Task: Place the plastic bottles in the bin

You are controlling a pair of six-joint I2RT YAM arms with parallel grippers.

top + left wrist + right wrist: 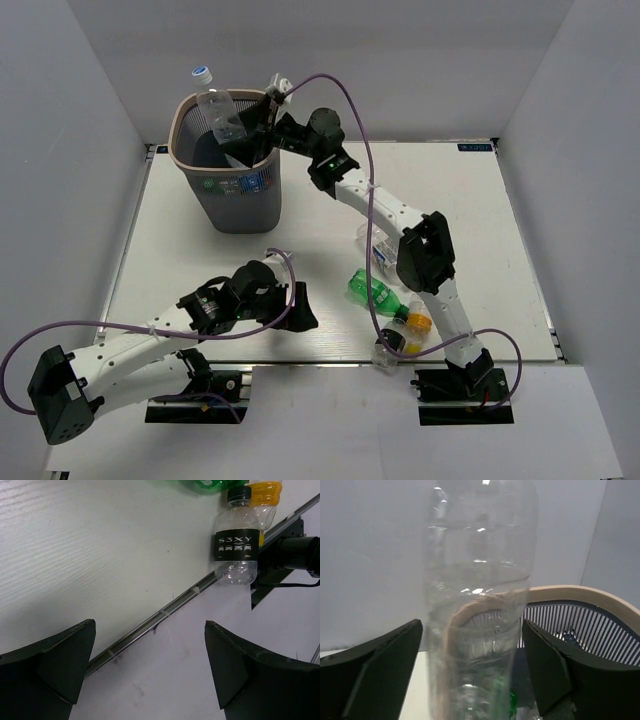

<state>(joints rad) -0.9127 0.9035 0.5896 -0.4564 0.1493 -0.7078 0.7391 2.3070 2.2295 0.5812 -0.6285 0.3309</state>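
Note:
The bin (pixel 228 190), dark mesh with a pale rim, stands at the table's far left. A clear bottle (pixel 214 105) with a blue-and-white cap stands up out of it. My right gripper (pixel 250 122) is over the bin's rim, open. In the right wrist view the clear bottle (pixel 480 605) stands between its spread fingers, with the bin's rim (pixel 570 594) behind. My left gripper (pixel 300 305) is open and empty near the table's front edge. A green bottle (pixel 368 291), an orange one (pixel 418 322) and a black-labelled one (pixel 388 345) lie at the front right. The black-labelled bottle (pixel 236 545) also shows in the left wrist view.
Another clear bottle (pixel 375 252) lies partly hidden behind the right arm's forearm. Something green (pixel 512 700) shows down inside the bin. The table's metal front rail (pixel 150 622) runs under my left gripper (pixel 150 630). White walls close in the table on three sides.

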